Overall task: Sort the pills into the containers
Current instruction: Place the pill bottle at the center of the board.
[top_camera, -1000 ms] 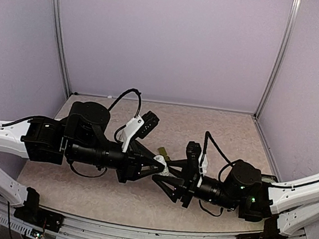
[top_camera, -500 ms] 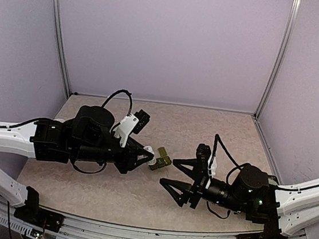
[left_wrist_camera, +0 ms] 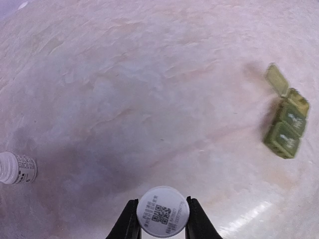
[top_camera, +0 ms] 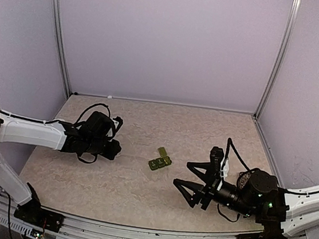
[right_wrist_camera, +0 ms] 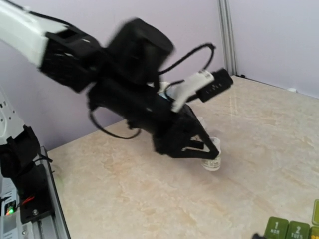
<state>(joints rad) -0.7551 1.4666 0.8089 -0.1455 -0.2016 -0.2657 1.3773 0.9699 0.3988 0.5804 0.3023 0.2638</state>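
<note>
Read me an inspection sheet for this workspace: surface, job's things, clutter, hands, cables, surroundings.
Surface: beige marbled table, no spills seen.
Job's things: green three-compartment pill box, one end lid open; small white bottle, held; second bottle on the table; no loose pills seen.
Clutter: a small white object at the table's back edge.
Hands: left hand shut on the small white bottle; right hand open, empty.
Cables: black cables loop at both wrists, clear of the pill box.
Surroundings: lilac walls, metal corner posts.

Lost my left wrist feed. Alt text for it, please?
The left gripper grips a small white bottle, its code label facing the camera. On the beige table to the right sits the green pill-box strip, one end lid open; a second white bottle lies at the left edge.
</note>
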